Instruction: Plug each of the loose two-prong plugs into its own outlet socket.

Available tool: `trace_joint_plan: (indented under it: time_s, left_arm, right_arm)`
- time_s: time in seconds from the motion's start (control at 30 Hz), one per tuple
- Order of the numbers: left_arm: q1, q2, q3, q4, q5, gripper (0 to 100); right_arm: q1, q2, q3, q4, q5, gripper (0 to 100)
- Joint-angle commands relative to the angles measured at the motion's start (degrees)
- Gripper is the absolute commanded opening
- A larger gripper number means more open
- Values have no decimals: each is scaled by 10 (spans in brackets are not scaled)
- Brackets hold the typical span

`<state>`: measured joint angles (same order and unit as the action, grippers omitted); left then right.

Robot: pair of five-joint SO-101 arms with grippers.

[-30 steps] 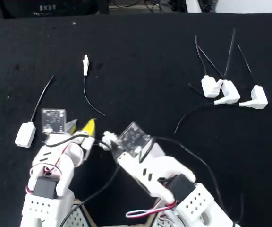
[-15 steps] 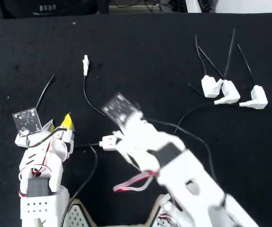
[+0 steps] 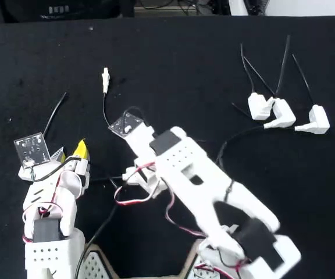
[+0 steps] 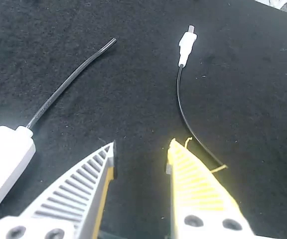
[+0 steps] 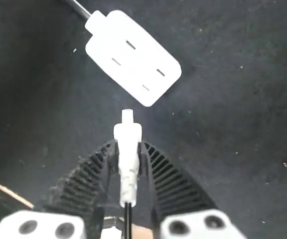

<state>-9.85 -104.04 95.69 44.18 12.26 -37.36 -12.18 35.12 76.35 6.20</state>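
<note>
Right end effector (image 5: 127,147) is clamped on a white two-prong plug (image 5: 128,132), whose tip points at a white outlet socket (image 5: 133,57) just ahead on the black counter (image 5: 243,114), not touching it. Left end effector (image 4: 141,149) is partly open and holds nothing. A second socket (image 4: 4,162) lies beside it and a loose corded plug (image 4: 187,42) farther ahead.

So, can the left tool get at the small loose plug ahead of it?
Probably yes: the left tool is open and faces the plug, with only bare table and its wire between.
</note>
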Motion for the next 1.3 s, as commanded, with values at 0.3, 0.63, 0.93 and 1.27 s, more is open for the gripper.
trace_joint_plan:
  time_s: [0.3, 0.63, 0.93, 1.27]
  left_arm:
    - [0, -4, -4, 18, 3, 181]
    - [0, -4, -4, 17, 6, 181]
    - [0, -4, -4, 17, 4, 181]
    - [0, -4, -5, 17, 4, 181]
  right_arm:
    - [38, 117, -146, -27, -17, 11]
    - [70, 176, -369, 192, -68, 11]
    - [47, 295, -458, 212, -75, 11]
    - [80, 366, -541, 248, -178, 11]
